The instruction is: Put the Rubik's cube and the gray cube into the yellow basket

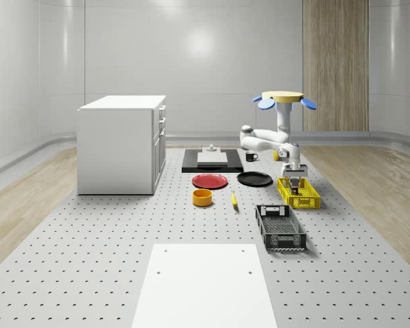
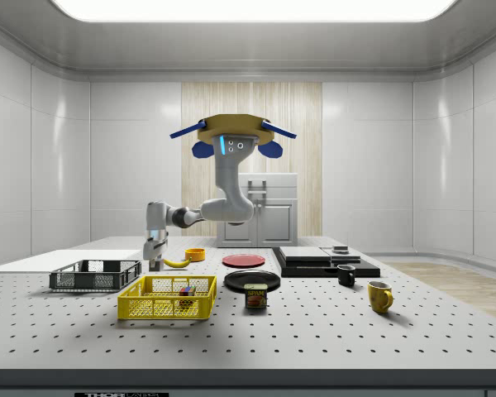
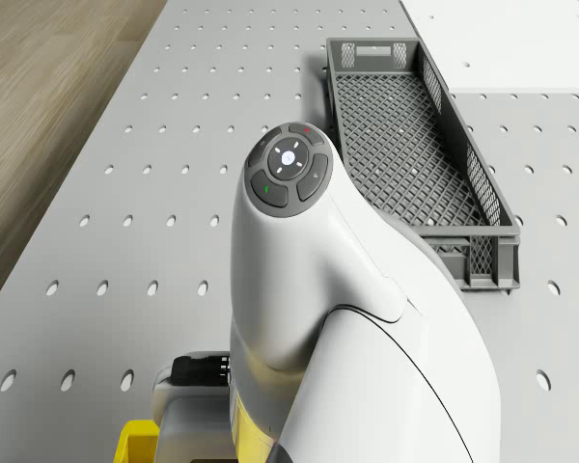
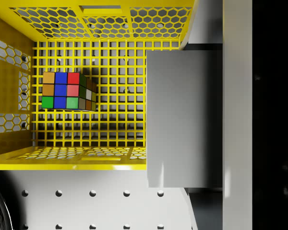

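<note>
Rubik's cube with its multicoloured stickers (image 4: 68,91) already lies on the mesh floor of the yellow plastic basket (image 4: 110,163), near one end wall. The white gripper (image 1: 295,180), jaws pinching the plain gray cube (image 4: 185,120), hangs above the basket's rim while the drone (image 2: 236,136) hovers over the perforated table (image 1: 89,239). Open floor beside the Rubik's cube leaves room to release.

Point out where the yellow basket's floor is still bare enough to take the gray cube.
In the yellow basket, mesh floor is bare all around the Rubik's cube, widest toward the gray cube that the gripper holds over it. Only the Rubik's cube's spot is taken. The drone hovers above the table beside the basket.
</note>
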